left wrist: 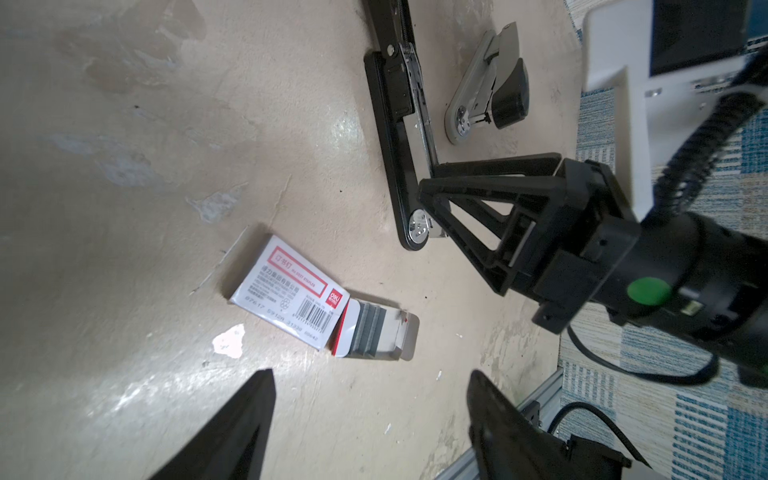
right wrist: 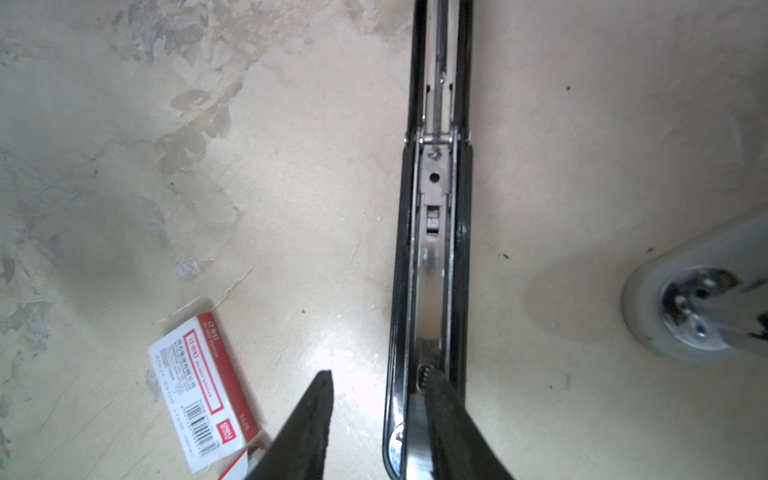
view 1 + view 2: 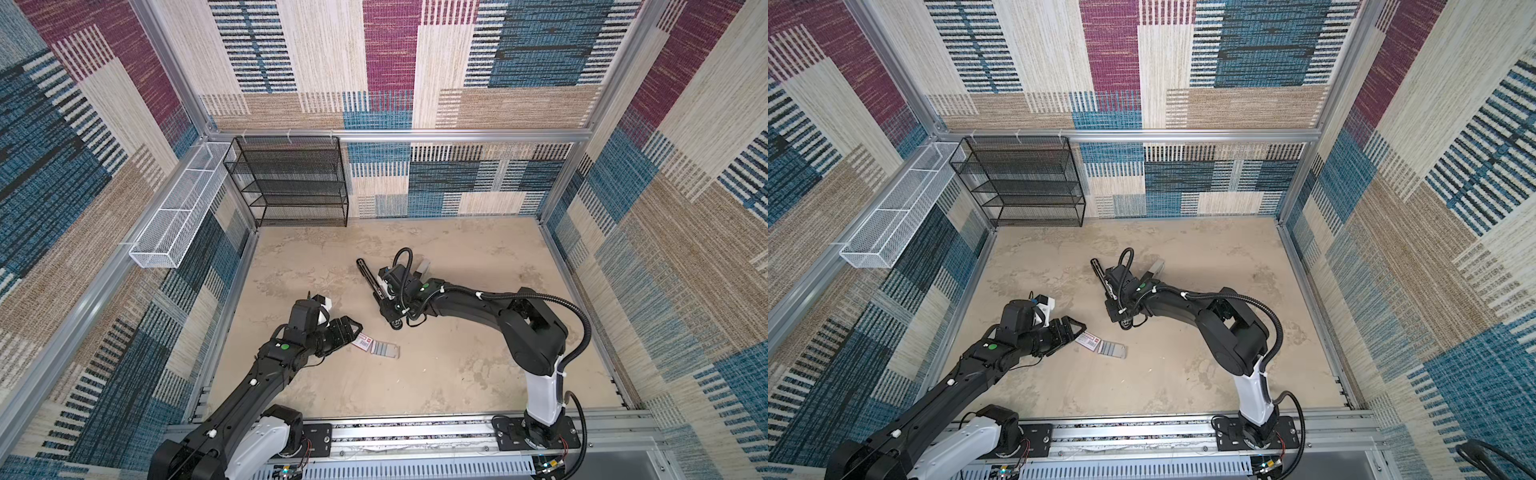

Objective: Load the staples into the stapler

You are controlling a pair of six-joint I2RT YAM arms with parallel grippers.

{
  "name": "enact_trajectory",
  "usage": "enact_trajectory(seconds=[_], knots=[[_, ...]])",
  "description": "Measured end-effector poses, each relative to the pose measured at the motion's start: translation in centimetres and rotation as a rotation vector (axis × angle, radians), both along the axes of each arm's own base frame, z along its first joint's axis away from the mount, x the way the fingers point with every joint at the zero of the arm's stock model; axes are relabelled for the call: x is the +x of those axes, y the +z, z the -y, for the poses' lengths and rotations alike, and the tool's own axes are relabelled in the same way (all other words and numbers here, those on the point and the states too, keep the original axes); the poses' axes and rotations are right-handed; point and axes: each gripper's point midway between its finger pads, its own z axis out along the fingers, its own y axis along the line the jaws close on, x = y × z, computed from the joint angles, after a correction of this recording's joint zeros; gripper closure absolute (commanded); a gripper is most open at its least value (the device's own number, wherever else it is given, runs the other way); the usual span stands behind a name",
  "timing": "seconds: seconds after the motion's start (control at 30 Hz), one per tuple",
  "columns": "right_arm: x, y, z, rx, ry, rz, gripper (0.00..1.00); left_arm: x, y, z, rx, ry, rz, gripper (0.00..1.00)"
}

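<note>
The left claw [image 1: 370, 371] hangs spread wide and empty just short of the staples [image 1: 372, 328]. These lie as grey strips packed side by side in a small tray [image 1: 409, 336] that is slid all the way out of a white box with a red label [image 1: 286, 291], flat on the table [image 1: 124, 208]. The right claw [image 2: 379, 372] is partly spread at the near end of the black stapler [image 2: 432, 249], which is folded open flat. One finger lies over its bright metal channel and the other stands beside the stapler's outer wall with bare table showing between, so it clamps nothing. A second, grey stapler [image 1: 486, 87] sits just beyond. A strip of staples is likely very light and stiff along its length, but only glued together, so it should snap into short pieces if bent or squeezed hard. The smooth metal will probably slip between hard fingers. The rows sit tight against each other and low in the tray, leaving little room for a fingertip, so the outermost strip at the tray's open end looks easiest to reach. The safest hold seems to be a gentle pinch across the strip's two long sides, near mid-length, so it hangs level and can be laid straight into the channel. The box is also light and may slide or tip when the strip is lifted.
</note>
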Motion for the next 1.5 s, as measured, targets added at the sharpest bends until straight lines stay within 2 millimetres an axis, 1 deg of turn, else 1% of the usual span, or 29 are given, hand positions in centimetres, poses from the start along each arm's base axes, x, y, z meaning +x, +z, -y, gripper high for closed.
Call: enact_trajectory(seconds=[0.23, 0.3, 0.4, 0.57, 0.63, 0.73, 0.8, 0.9, 1.13, 1.27, 1.4, 1.5], knots=[[0.1, 2.8, 0.0, 0.043, -0.014, 0.036, 0.51, 0.0, 0.3, 0.0, -0.003, 0.000, 0.009, 0.24], [0.1, 3.0, 0.4, 0.038, -0.024, 0.045, 0.50, 0.1, 0.5, 0.0, -0.004, 0.000, 0.014, 0.24], [-0.1, 2.2, 1.2, 0.017, -0.040, 0.034, 0.49, 0.2, 0.7, 0.0, -0.003, 0.003, 0.017, 0.23], [-1.0, 0.3, 2.2, -0.013, -0.053, -0.005, 0.49, 0.3, 0.9, 0.0, -0.002, 0.005, 0.018, 0.23], [-1.3, -0.2, 2.3, -0.015, -0.053, -0.023, 0.51, 0.4, 0.9, -0.1, 0.003, 0.007, 0.021, 0.23], [-2.0, -0.8, 1.9, 0.003, -0.038, -0.056, 0.54, 0.7, 1.0, -0.4, 0.019, 0.019, 0.025, 0.23], [-2.2, -1.1, 1.3, 0.019, -0.023, -0.071, 0.56, 0.8, 1.0, -0.5, 0.021, 0.023, 0.022, 0.23], [-2.7, -1.4, -0.1, 0.048, 0.009, -0.098, 0.58, 1.0, 1.0, -0.6, 0.027, 0.031, 0.018, 0.23], [-3.2, -0.4, -4.6, 0.151, 0.089, -0.131, 0.56, 1.5, 1.6, -1.7, 0.057, 0.065, 0.020, 0.23], [-3.5, 0.1, -7.6, 0.210, 0.142, -0.149, 0.53, 1.8, 2.3, -2.7, 0.086, 0.094, 0.027, 0.21], [-3.4, 1.0, -10.6, 0.279, 0.194, -0.168, 0.52, 1.9, 3.2, -4.3, 0.130, 0.143, 0.044, 0.20], [-3.1, 1.9, -11.7, 0.315, 0.213, -0.166, 0.51, 2.0, 3.8, -5.4, 0.165, 0.174, 0.060, 0.19]])
